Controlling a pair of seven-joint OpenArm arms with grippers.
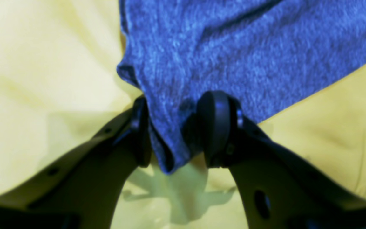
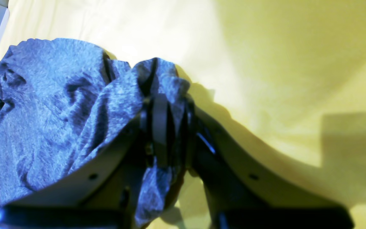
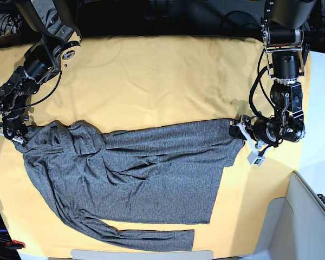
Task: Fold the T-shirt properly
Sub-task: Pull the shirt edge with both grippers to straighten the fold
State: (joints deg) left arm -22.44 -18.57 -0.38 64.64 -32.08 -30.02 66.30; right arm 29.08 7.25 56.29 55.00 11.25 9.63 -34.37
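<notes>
The dark grey T-shirt (image 3: 151,173) lies spread across the yellow-orange table cloth (image 3: 162,81), bunched at its left end, with one long sleeve (image 3: 141,238) stretched along the front. My right gripper (image 3: 13,135) is at that bunched left end. In the right wrist view this right gripper (image 2: 173,105) is shut on a fold of the T-shirt (image 2: 43,111). My left gripper (image 3: 244,132) is at the shirt's right corner. In the left wrist view this left gripper (image 1: 178,106) stands open, and a hanging edge of the T-shirt (image 1: 233,47) runs down between its fingers.
A white and grey surface (image 3: 314,216) borders the table at the front right. A pale grey edge (image 3: 141,254) runs along the front below the sleeve. Both arms' bases and cables (image 3: 260,86) stand at the back corners. Bare cloth fills the back half.
</notes>
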